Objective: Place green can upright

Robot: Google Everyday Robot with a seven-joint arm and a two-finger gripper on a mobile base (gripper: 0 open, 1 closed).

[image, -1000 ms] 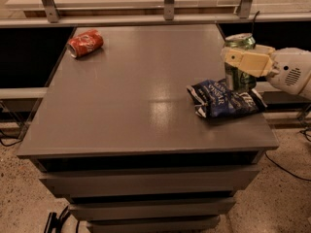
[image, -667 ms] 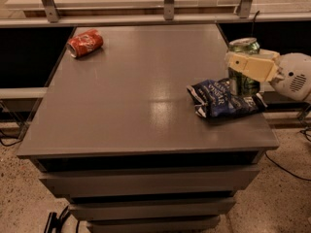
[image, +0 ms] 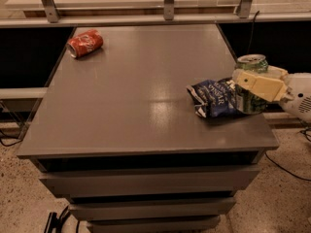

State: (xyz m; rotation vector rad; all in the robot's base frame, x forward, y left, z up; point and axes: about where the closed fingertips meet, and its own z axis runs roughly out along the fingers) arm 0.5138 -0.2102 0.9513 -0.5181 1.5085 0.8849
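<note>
Table (image: 146,81) edge: claw (image: 250,77) clasps green can (image: 251,62).

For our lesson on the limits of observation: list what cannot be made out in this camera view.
- Side markings of the green can: covered by the hand, which grips it at the right edge of the table.
- The arm behind the hand: cut off by the camera view's right edge.
- The chip bag's right side: hidden by the can.

Arm (image: 301,97) enters from view R, approx. horizontal. Tool (image: 249,77) at R edge of surface (image: 136,91), fingers (image: 260,85) clamped on green can (image: 250,102).
</note>
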